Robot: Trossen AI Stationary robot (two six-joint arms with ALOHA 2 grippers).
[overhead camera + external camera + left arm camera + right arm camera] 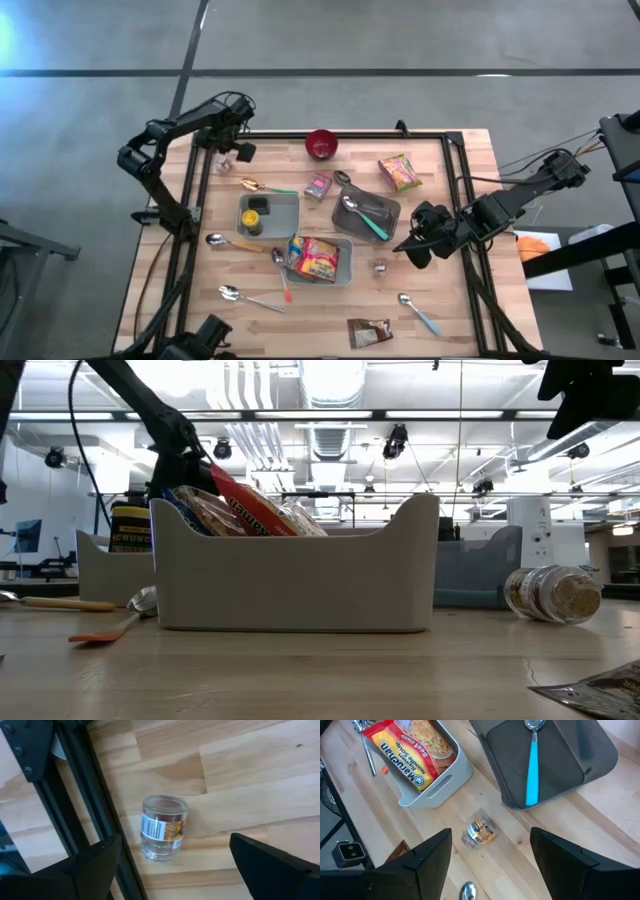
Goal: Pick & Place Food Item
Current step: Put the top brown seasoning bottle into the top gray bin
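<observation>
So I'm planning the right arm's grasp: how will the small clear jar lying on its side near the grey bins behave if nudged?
The small clear jar lies on its side below the open right gripper, so its round body will probably roll across the wooden table. Its smooth wall looks slippery, likely light.

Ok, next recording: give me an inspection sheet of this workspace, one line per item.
Surface: wooden table inside a black frame, crowded.
Job's things: ramen packet in a light grey bin; small jar lying on the wood beside it; second jar at the far left corner.
Clutter: red bowl, snack bag, dark grey tray holding a teal-handled spoon, bin with a yellow-lidded jar, brown packet, several loose spoons.
Grippers: left gripper open over the corner jar; right gripper open above the small jar; neither holds anything.
Cables: wires off the right edge.
Surroundings: concrete floor, lit hall behind.
</observation>
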